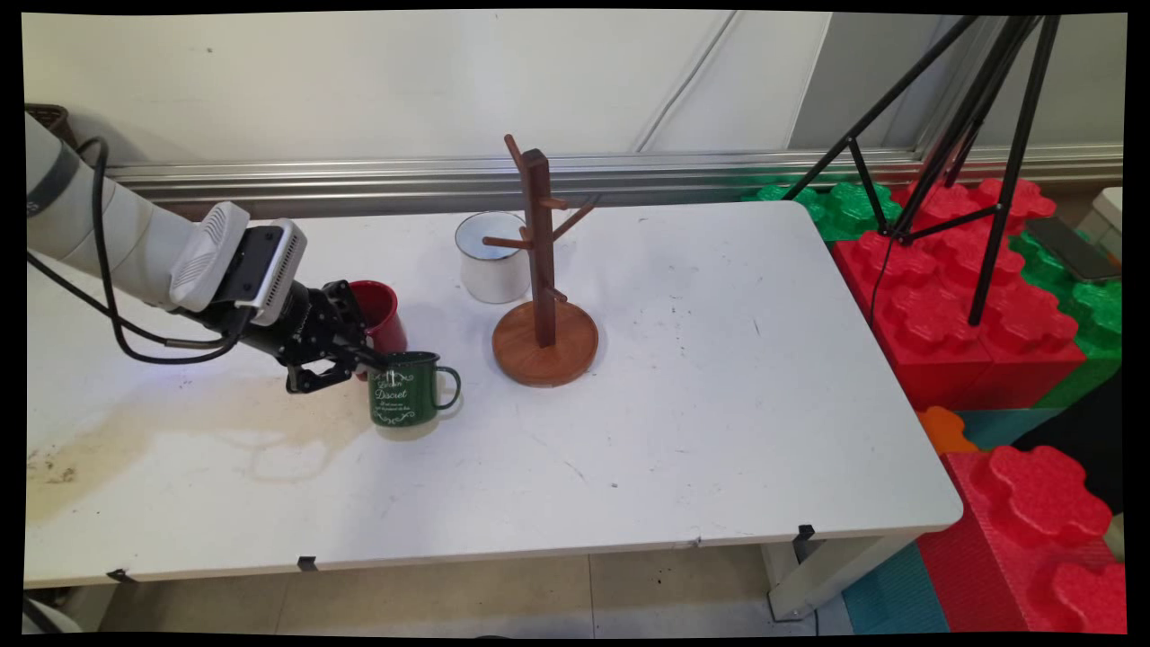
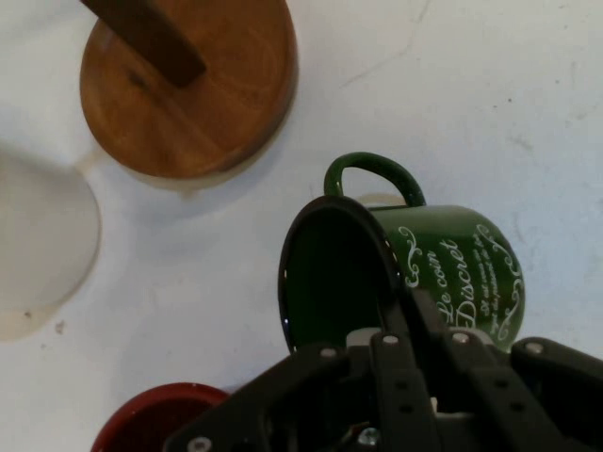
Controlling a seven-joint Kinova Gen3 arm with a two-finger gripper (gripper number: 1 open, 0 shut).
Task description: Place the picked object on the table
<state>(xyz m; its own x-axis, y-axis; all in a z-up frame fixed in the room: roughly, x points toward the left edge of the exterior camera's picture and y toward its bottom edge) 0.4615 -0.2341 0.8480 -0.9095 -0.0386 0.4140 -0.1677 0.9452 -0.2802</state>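
Tabletop: white, with a brownish stain at its left.
White mug: stands at the back, just behind the stand.
Wooden mug stand: mid-table.
Red mug: left of the stand.
Green mug: just in front of the red one.

Three mugs and a mug tree are set on the bench. The tree is placed near mid-bench. One mug is found just behind and left of the tree's base, partly hidden by a peg. A second mug is set further left. A third mug is placed just in front of the second, handle turned right. The gripper is seen at the third mug's left rim, one finger inside. Stacked blocks are piled beyond the bench's right edge.
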